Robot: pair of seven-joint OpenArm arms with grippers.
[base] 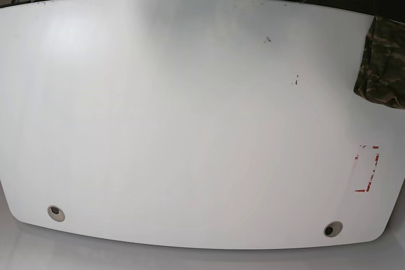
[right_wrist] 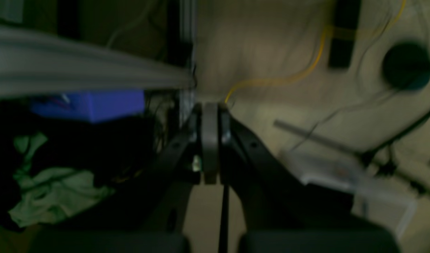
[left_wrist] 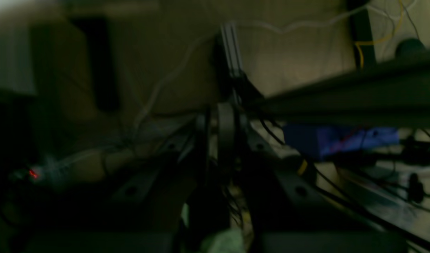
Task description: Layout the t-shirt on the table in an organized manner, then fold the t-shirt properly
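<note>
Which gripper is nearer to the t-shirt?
Likely left: the t-shirt lies at the table edge on that arm's side. Left gripper and right gripper are off the table.

gripper: right gripper (right_wrist: 210,140) jaws pressed together, empty
floor: yellow cable (right_wrist: 288,79)
left: blue box (right_wrist: 92,103), pale green cloth (right_wrist: 57,195)

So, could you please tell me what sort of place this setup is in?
Probably a robotics lab: a white table with a red-marked rectangle, loose cables on the floor, and a camouflage t-shirt at the table's edge.
</note>
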